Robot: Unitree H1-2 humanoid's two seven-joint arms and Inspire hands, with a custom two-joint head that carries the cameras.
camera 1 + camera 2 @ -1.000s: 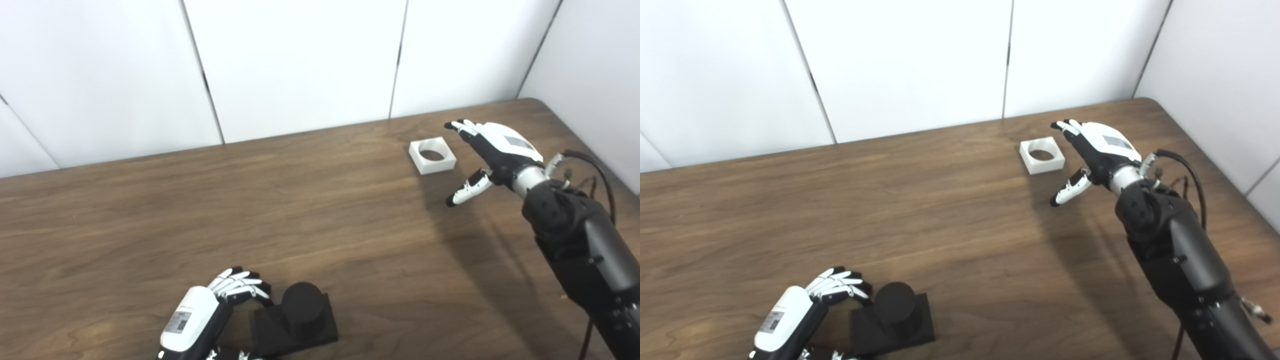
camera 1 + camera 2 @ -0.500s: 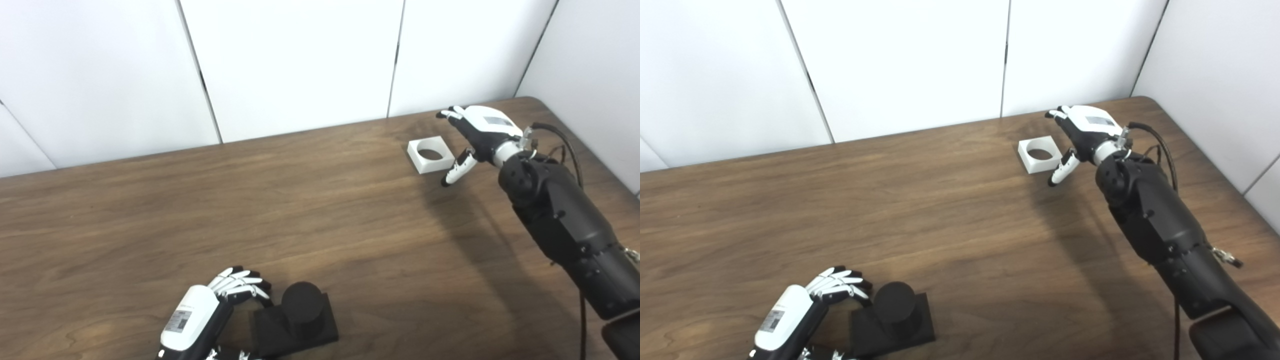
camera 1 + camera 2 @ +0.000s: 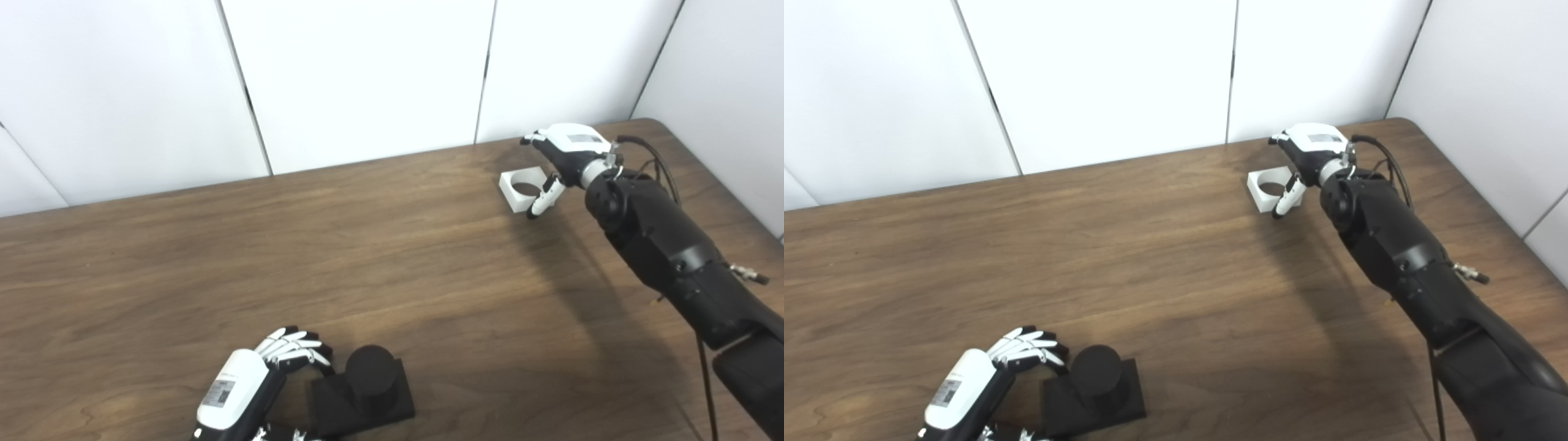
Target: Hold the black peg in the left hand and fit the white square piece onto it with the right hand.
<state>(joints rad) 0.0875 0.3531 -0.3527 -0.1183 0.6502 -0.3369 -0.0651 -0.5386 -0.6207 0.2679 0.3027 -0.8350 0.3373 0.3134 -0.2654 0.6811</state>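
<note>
The black peg [image 3: 369, 370] stands upright on its square black base [image 3: 361, 401] at the near edge of the wooden table [image 3: 306, 257], towards the left. The left hand [image 3: 269, 373] sits just beside the base on its left, fingers [image 3: 294, 346] curled over towards the peg and spread a little; whether they touch the base or peg cannot be told, and the hand does not appear to have a hold on it.

The white square piece [image 3: 1265, 188], with its round hole facing up, lies flat at the far right of the table, near the white wall panels [image 3: 367, 79] and well apart from the peg. The right hand [image 3: 1304, 156] is over the piece's right side, held open with fingers [image 3: 1280, 139] reaching past its far edge and the thumb [image 3: 1286, 199] hanging down at its near right corner. It grips nothing; whether the thumb touches the piece cannot be told
</note>
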